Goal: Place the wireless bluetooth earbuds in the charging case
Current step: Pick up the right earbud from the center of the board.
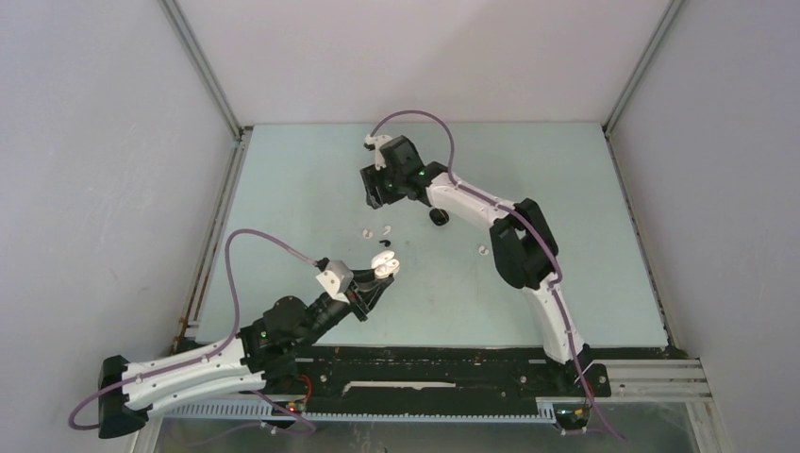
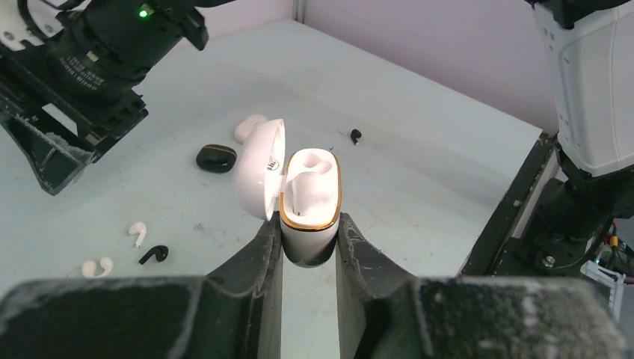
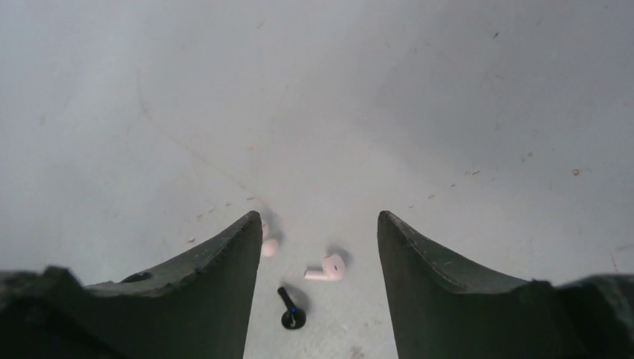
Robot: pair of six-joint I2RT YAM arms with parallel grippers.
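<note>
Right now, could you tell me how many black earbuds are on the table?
2. One black earbud lies beside the white earbuds; the other black earbud lies alone beyond the held charging case. Others may be hidden.

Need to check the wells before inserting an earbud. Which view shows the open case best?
Left wrist: the case sits close-up in the left gripper, lid open, wells visible. The top view shows the case only as a small white shape; the right wrist view misses it.
</note>
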